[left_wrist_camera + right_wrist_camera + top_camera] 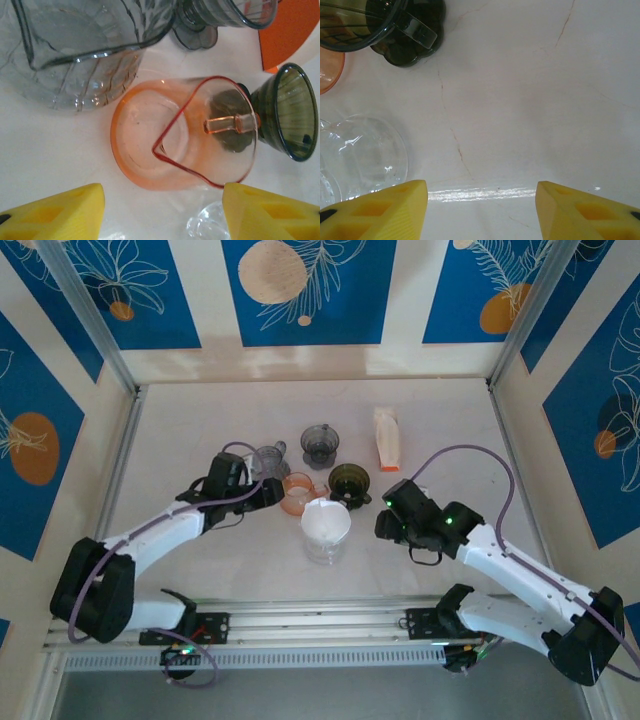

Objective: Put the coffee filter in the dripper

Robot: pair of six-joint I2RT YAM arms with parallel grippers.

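Two pairs of jaws stand released, gripping nothing: the left jaws hang over an orange pitcher (185, 135), the right jaws over bare surface (520, 100). Seen from above, the white coffee filter (325, 521) sits in a clear dripper (326, 550) at the middle of the frame. It lies between both jaws and touches neither, with the left jaws to its upper left and the right jaws just to its right.
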